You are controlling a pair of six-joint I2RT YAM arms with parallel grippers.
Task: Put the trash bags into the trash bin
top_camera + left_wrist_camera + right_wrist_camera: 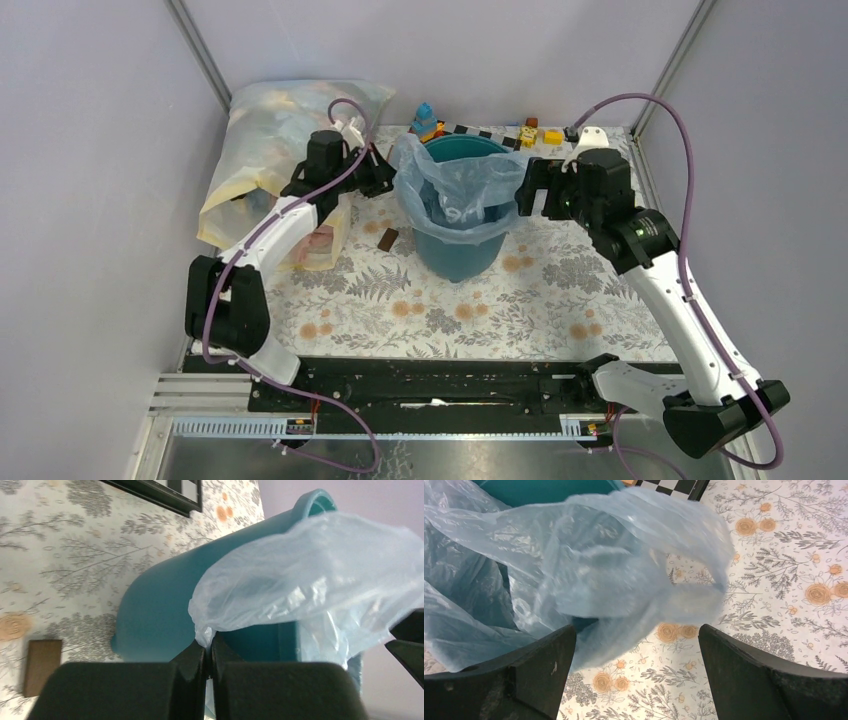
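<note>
The dark teal trash bin [458, 255] stands upright mid-table. The pale blue trash bag [455, 190] sits in its mouth, its film draped over the rim. My left gripper [385, 172] is at the bin's left rim, shut on the bag's edge; in the left wrist view the film [310, 575] comes out from between the closed fingers [192, 657] beside the bin's wall [160, 610]. My right gripper [522, 190] is open at the bin's right rim. In the right wrist view its fingers [544, 655] stand wide apart with loose bag film [614, 565] hanging just ahead of them.
A large cloudy yellow-edged bag [262, 140] stuffed with items lies at the back left. A small brown block [388, 239] lies left of the bin. Small toys [428, 120] and blocks [528, 133] sit along a checkered strip at the back.
</note>
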